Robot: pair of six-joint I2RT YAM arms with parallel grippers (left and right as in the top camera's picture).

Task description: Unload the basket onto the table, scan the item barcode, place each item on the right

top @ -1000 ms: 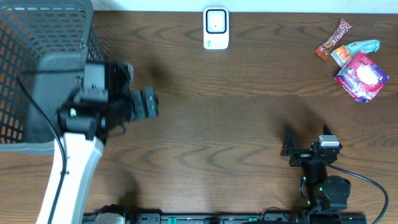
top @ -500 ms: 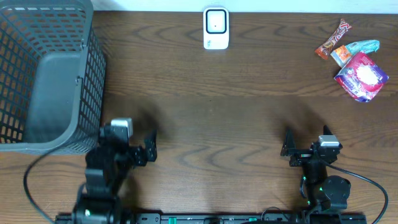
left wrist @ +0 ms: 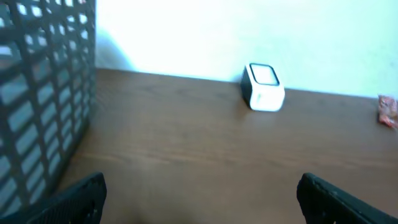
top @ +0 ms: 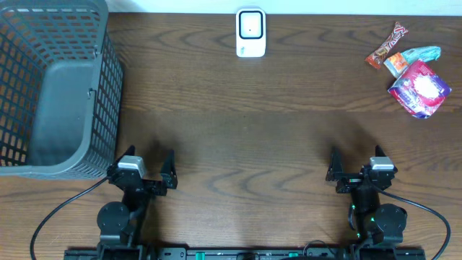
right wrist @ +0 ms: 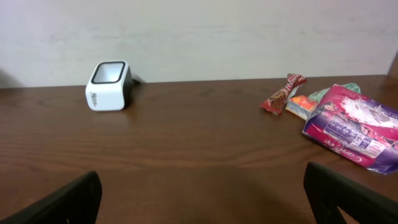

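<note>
Purple snack pack point(top: 419, 88) lies at the far right corner of the tabletop point(top: 260, 137), bunched against 2 smaller wrappers point(top: 387, 45), well apart from the scanner point(top: 250, 32). Left claw point(top: 150, 160) and right claw point(top: 356, 165) both gape wide, holding nothing. Risk: a grab into that cluster may drag a neighbour along, or leave the barcode facing away. Right wrist view shows the pack's printed side; only overhead looks into the basket point(top: 108, 87).

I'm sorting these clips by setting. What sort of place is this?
Probably a mock shop checkout on a wooden table: a white barcode scanner at the far edge, a grey mesh basket at one end, snack packets at the other.
</note>
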